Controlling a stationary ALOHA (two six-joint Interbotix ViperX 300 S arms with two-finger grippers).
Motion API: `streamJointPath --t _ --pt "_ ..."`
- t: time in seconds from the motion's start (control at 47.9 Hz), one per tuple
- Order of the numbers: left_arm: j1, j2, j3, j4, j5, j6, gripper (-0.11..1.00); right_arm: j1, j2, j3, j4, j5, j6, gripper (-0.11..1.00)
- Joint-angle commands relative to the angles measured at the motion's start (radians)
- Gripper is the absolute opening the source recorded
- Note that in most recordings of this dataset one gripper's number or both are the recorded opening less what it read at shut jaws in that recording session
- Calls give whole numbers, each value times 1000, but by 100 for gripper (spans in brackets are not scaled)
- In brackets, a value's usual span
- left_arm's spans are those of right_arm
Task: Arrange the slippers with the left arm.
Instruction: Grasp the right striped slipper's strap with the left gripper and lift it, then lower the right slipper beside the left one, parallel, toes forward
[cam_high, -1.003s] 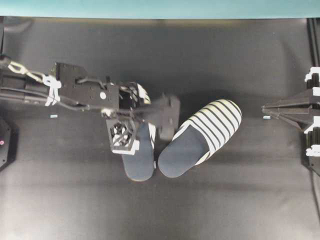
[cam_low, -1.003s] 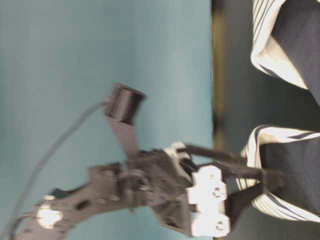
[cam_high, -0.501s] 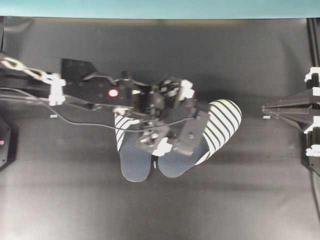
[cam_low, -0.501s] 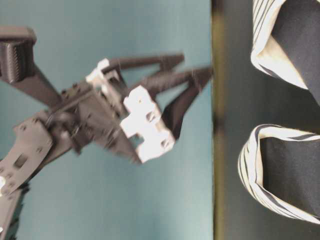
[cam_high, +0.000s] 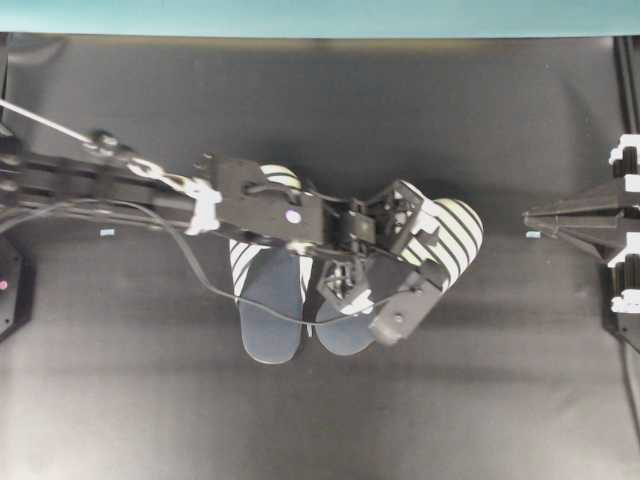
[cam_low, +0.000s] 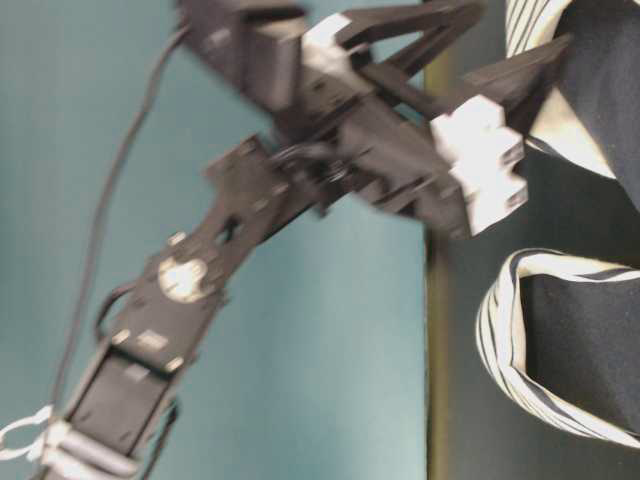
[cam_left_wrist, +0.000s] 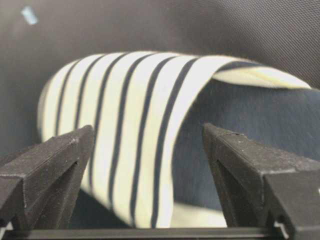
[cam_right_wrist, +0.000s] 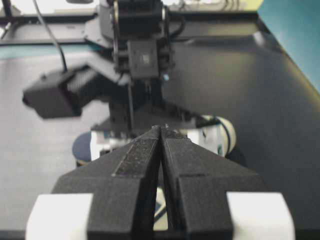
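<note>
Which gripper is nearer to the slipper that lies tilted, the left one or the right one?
Left. The left gripper is directly over the tilted slipper, jaws open around its striped cover. The right gripper is shut, apart at the table's edge.

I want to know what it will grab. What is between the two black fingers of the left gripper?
In the left wrist view, the cream and navy striped toe cover of a slipper sits between the open left gripper fingers.

A dark matte tabletop (cam_high: 470, 400) is carrying two striped slippers (cam_high: 272, 300), lying side by side near its middle, their navy heels almost touching.
</note>
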Motion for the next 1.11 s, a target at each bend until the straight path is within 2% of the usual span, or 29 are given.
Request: streamJointPath --t 0.0,0.104,0.167,0.376,0.46,0.648,0.94,1.086 --pt "-2 31 -38 -3 -8 -2 84 -3 6 -5 3 -9 5 -1" --pt "0 43 -55 -5 0 -14 81 -3 5 -5 3 -9 5 -1" --pt "0 43 -63 -6 11 -18 74 -3 5 -3 3 -11 5 -1" --pt "3 28 -89 -6 41 -29 14 -3 5 -3 3 -11 5 -1" --pt "3 8 -106 -6 71 -54 1 -3 3 -3 3 -11 5 -1" --pt "11 -46 -140 -6 183 -160 1 -3 0 -3 3 -11 5 -1" --pt "57 -112 -170 -5 436 -403 1 -3 -3 -3 3 -11 3 -1" --pt "92 -121 -163 -5 483 -515 1 -3 -5 -3 3 -11 3 -1"
